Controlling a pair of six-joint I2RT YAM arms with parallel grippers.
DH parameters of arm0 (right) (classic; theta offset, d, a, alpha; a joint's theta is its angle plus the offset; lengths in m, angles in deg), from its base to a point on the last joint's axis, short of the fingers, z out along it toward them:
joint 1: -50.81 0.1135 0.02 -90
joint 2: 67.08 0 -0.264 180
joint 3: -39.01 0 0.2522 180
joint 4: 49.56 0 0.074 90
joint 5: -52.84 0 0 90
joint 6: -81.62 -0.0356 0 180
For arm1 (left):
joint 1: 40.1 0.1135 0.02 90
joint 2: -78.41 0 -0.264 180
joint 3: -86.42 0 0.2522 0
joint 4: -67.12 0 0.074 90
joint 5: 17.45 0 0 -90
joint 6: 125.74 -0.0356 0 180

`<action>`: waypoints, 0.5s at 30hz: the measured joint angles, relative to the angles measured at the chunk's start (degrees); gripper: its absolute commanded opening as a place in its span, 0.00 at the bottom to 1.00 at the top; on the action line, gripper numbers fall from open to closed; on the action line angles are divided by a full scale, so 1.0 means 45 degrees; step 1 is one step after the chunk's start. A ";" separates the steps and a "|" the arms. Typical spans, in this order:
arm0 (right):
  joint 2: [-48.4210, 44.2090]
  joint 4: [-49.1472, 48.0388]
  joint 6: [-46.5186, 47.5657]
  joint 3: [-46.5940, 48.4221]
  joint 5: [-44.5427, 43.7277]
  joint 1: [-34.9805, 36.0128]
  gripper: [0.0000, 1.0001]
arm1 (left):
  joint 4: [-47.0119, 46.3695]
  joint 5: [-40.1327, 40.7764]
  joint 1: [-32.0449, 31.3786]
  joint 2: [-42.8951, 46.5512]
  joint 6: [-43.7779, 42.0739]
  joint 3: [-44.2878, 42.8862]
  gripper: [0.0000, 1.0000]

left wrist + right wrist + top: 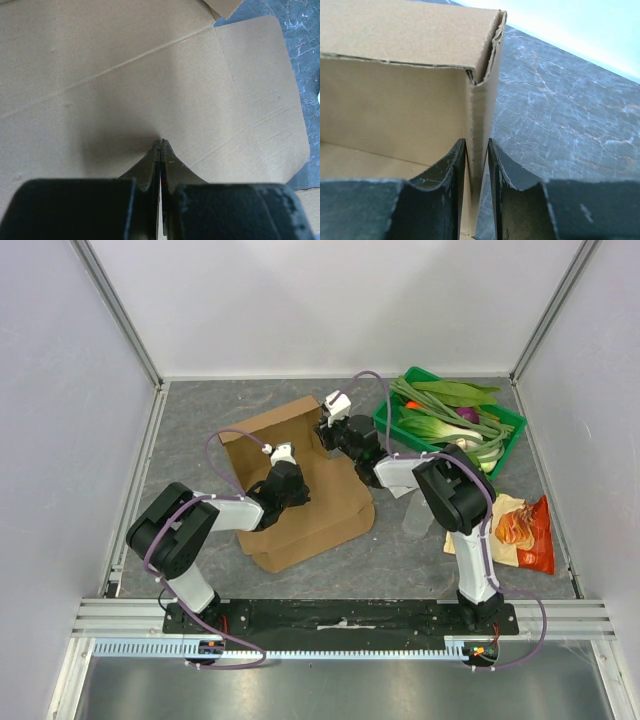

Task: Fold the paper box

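The paper box (325, 512), a plain brown corrugated cardboard blank with creased panels and flaps, lies in the middle of the grey marbled desk (200, 410), between the two arms. Most of it is flat on the surface. Its far portion stands up as walls that meet at a corner on the far right side.

The left end effector (287, 472) rests on the flat middle panel. In the left wrist view the left end effector (160, 142) has its two black fingers pressed together with nothing between them. Their tips touch the cardboard (150, 75) just near a long crease, and a rounded flap lies flat to the right against the desk (305, 30).

The right end effector (326, 430) reaches to the raised far right corner of the box. In the right wrist view the right end effector (477, 145) is part open around the upright side wall (395, 105), one finger on the inner side and one on the outer, not yet clamped on it. Above them the wall's torn-looking top edge meets the adjoining panel. Beyond the wall lies bare desk (560, 110).

To the right, well apart from the box, a green plastic tray (418, 373) holds leafy green vegetables (450, 395). A crinkly tan-and-orange snack bag (525, 530) lies nearer, beside the right arm.
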 measured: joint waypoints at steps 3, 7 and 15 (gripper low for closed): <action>-0.0005 -0.0335 0.0078 -0.0223 -0.1535 0.0461 0.37 | 0.0000 -0.0005 0.0000 0.0005 0.0000 0.0000 0.02; -0.0005 -0.0559 0.0058 -0.0500 -0.2909 0.0894 0.34 | -0.0039 -0.0005 0.0000 0.0005 0.0005 0.0024 0.02; -0.0005 -0.0617 -0.0481 -0.0544 -0.5027 0.1243 0.00 | -0.0389 -0.0005 0.0000 0.0005 0.0005 0.0194 0.02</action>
